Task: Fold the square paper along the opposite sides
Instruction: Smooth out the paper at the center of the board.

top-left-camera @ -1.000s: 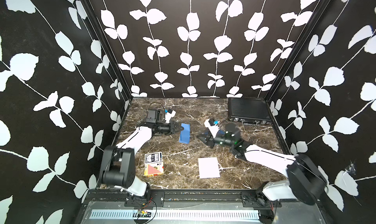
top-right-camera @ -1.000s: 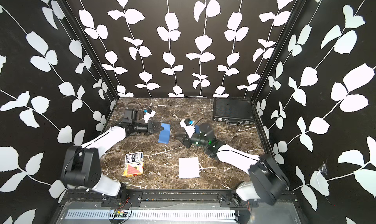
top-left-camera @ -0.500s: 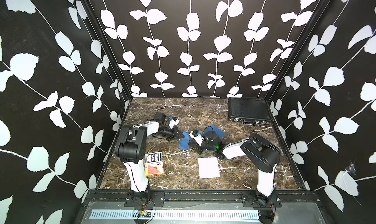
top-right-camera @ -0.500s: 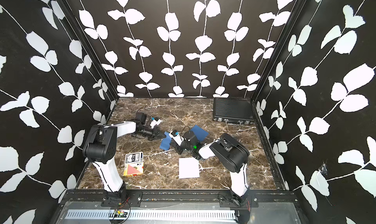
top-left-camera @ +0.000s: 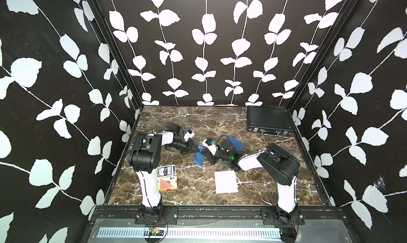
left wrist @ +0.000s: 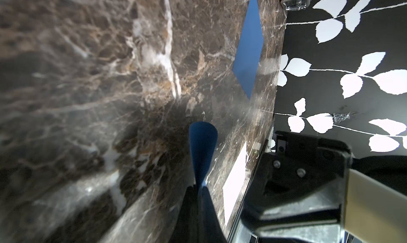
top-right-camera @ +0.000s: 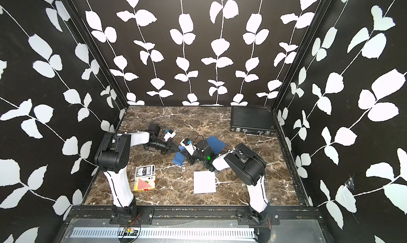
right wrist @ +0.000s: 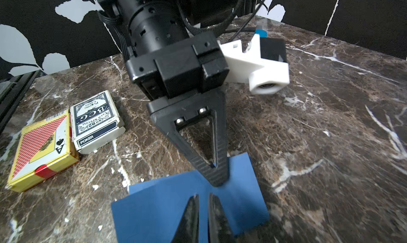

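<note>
Fold step in hand: blue paper (right wrist: 154,208) lies at the middle of the table (top-left-camera: 253,186), one edge curled over and pinched in the closed left gripper (left wrist: 199,186). Right gripper (right wrist: 203,200) sits over the sheet, jaws narrowly parted. Next move likely calls for matching the opposite edges, then pressing the crease flat.

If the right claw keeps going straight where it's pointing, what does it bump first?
Probably the blue paper, right under the tips of the right gripper; the left gripper, pinching that sheet, sits just beyond. Depth is unclear.
</note>
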Controlling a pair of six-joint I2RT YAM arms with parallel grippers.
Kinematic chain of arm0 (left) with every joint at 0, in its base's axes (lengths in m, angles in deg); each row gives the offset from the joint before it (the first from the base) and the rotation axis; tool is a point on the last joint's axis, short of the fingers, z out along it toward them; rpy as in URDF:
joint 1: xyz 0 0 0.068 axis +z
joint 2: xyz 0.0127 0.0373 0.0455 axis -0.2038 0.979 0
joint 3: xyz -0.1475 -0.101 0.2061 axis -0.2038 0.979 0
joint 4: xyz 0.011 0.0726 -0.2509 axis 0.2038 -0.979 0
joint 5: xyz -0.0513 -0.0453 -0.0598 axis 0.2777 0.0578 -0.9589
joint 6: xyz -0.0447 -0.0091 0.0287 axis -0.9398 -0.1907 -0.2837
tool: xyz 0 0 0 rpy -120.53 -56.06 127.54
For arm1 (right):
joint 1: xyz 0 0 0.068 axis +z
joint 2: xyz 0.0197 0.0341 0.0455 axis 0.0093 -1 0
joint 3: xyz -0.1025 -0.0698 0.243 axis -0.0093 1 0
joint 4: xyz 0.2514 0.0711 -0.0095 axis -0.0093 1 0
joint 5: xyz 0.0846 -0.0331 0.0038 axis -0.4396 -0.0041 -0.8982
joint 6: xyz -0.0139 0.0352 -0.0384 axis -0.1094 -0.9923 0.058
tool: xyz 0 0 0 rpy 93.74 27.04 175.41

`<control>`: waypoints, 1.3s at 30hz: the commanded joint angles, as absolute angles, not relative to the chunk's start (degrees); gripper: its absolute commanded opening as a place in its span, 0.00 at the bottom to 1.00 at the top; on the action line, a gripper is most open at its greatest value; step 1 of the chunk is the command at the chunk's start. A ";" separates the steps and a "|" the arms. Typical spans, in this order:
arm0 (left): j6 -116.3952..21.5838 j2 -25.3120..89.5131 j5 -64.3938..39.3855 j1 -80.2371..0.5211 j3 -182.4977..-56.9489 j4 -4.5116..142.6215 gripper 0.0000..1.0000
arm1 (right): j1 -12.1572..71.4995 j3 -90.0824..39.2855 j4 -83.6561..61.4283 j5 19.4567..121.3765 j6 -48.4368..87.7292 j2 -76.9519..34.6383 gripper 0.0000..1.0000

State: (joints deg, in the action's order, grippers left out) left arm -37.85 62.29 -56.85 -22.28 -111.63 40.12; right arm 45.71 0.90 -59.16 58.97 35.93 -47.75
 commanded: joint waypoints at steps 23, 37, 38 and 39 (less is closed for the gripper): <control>-35.18 65.20 -53.21 -22.30 -115.24 34.07 0.02 | 47.02 -2.04 -60.36 59.00 34.55 -55.95 0.11; -36.16 66.18 -53.34 -22.17 -115.88 34.36 0.00 | 47.02 -2.58 -60.44 57.40 34.04 -54.37 0.11; -36.21 66.18 -53.51 -22.10 -115.81 34.52 0.00 | 47.02 -2.82 -60.38 57.39 34.02 -53.84 0.11; -36.34 66.18 -53.52 -22.13 -115.69 34.81 0.00 | 47.11 -3.01 -60.13 57.50 34.13 -53.45 0.11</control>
State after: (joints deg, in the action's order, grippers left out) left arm -36.47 66.10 -53.14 -22.22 -115.11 35.25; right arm 46.63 -0.85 -59.83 58.62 34.42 -54.75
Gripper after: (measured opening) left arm 0.047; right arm 0.109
